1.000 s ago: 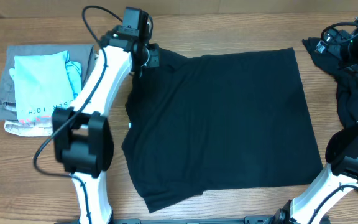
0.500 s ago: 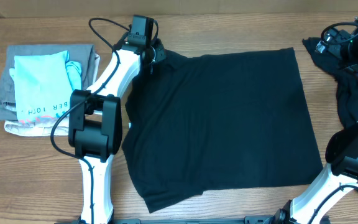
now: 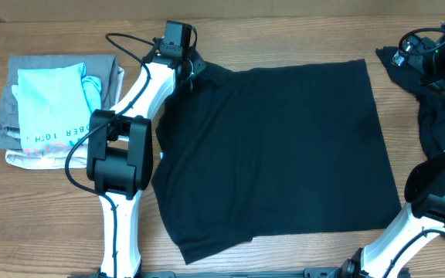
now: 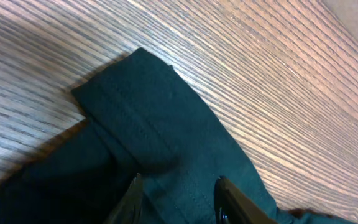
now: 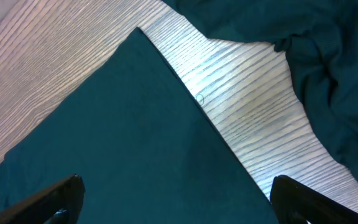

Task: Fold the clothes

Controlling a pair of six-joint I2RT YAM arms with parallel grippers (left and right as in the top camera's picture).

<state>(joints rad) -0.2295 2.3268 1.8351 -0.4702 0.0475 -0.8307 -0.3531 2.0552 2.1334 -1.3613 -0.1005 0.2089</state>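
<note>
Flattening looks finished: black T-shirt (image 3: 276, 147) lies flat on the tabletop (image 3: 52, 216), left end effector (image 4: 178, 194) parted over its sleeve (image 4: 142, 99), right end effector (image 5: 178, 190) gaping wide above a far corner (image 5: 138, 37). Next, pinch an edge and fold.

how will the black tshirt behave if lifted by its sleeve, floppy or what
Probably very floppy: the black T-shirt lies flat on the table, its sleeve creased. Likely light, since the cloth looks thin. Pushed, it would probably bunch rather than slide whole, like the crumpled black garment at right.
</note>
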